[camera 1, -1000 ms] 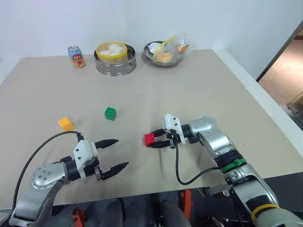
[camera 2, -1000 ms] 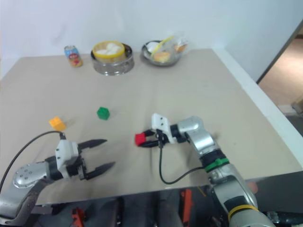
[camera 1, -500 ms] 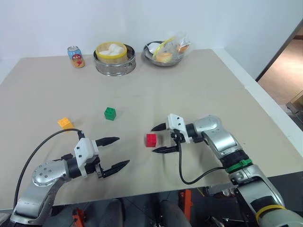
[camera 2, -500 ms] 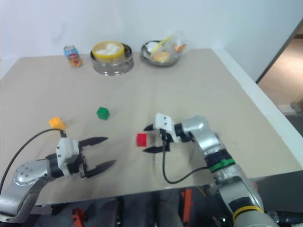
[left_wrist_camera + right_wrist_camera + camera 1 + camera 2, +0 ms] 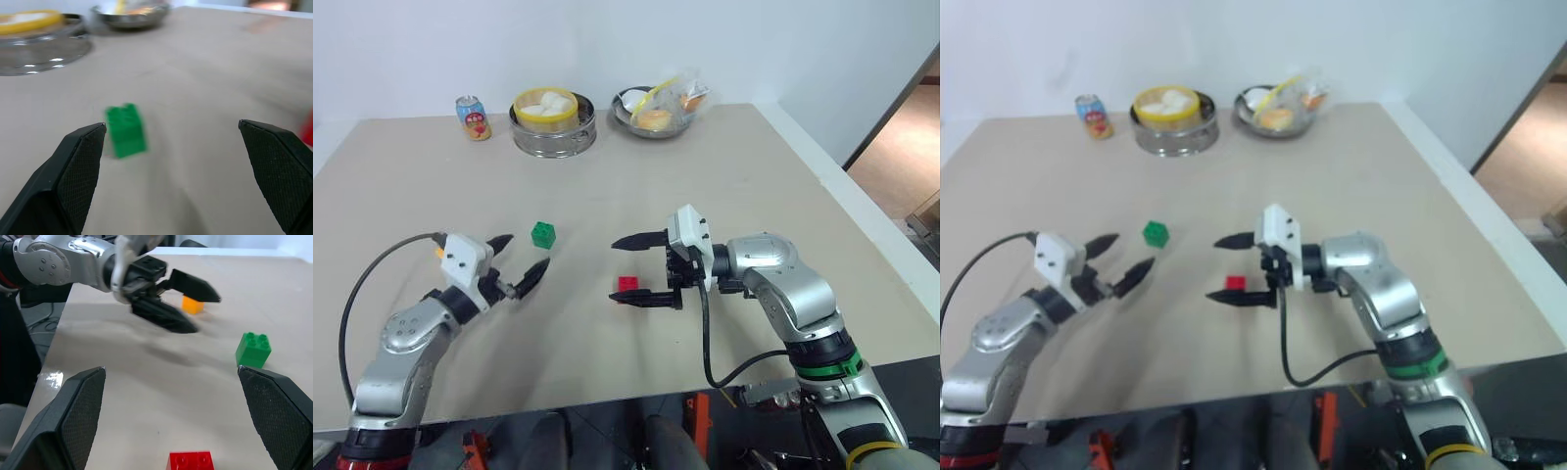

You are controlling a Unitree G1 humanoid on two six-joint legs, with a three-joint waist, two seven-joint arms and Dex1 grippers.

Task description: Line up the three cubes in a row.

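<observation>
Opened, right gripper (image 5: 637,266) has released red cube (image 5: 627,284).

Orange-yellow cube (image 5: 192,304) mostly hidden from me: in right wrist view left gripper (image 5: 188,306) covers part of it; in left eye view just sliver at 9 o'clock of gripper's white housing. Red cube (image 5: 190,461) cut by right wrist frame edge; in left wrist view only red smear at 3 o'clock edge. Green cube (image 5: 126,129) blurred there, studs barely readable. Steamer (image 5: 39,36) and bowl (image 5: 129,12) cropped at 12 o'clock, blurred. Soda can (image 5: 474,117) label too small to read. Bag contents in bowl unclear.
</observation>
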